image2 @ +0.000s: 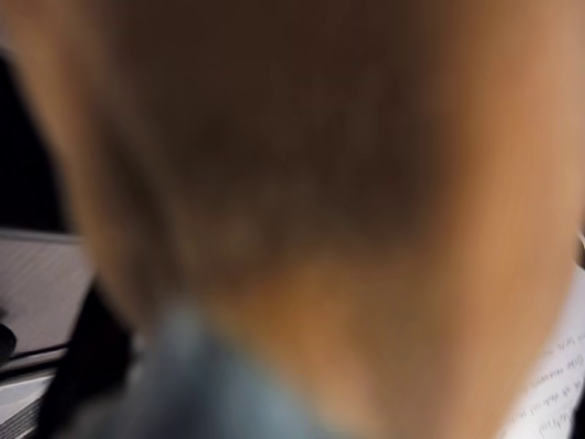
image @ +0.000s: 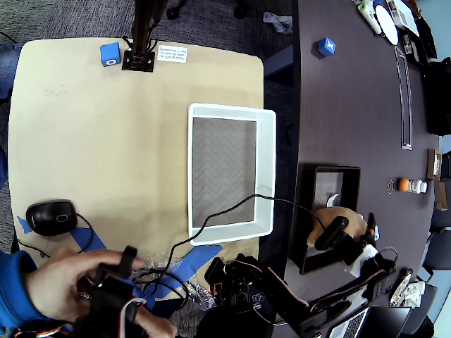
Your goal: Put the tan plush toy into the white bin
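The tan plush toy (image: 350,213) lies in a black tray (image: 304,211) on the dark table, right of the white bin (image: 266,169). The bin stands on the tan table with its grey wavy floor bare. My gripper (image: 332,232) is down on the toy, and the black wrist camera is over its left part. In the wrist view the toy (image2: 347,183) is a close tan blur with a light-blue patch (image2: 210,384) at the bottom. The fingers do not show there, so whether they are closed on the toy is unclear.
A black cable (image: 232,210) runs over the bin's near corner toward the arm. A blue cube (image: 110,54) sits at the tan table's far edge, another blue cube (image: 325,46) on the dark table. A black mouse (image: 51,217) lies left; an orange ball (image: 403,184) is far right.
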Motion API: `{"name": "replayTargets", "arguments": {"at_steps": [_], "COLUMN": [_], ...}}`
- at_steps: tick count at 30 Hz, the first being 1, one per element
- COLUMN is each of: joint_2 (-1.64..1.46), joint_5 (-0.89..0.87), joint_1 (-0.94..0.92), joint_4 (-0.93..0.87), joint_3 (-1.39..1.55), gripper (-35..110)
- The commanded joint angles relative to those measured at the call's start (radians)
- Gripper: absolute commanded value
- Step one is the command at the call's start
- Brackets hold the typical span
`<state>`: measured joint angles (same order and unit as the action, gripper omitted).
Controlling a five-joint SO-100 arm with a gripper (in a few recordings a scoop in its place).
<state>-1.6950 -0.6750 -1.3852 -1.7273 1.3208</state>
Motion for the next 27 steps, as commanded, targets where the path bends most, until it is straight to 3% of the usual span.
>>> {"name": "replayTargets", "arguments": {"at_steps": [1, 19, 27], "joint_2": [0.002, 0.017, 0.017], "joint_5": [0.003, 0.003, 0.003], "joint_1": [-0.018, -0.037, -0.041], "joint_4": [-0.003, 0.002, -0.003], "joint_3": [-0.064, 0.080, 0.083], "gripper": [67, 66, 46]}}
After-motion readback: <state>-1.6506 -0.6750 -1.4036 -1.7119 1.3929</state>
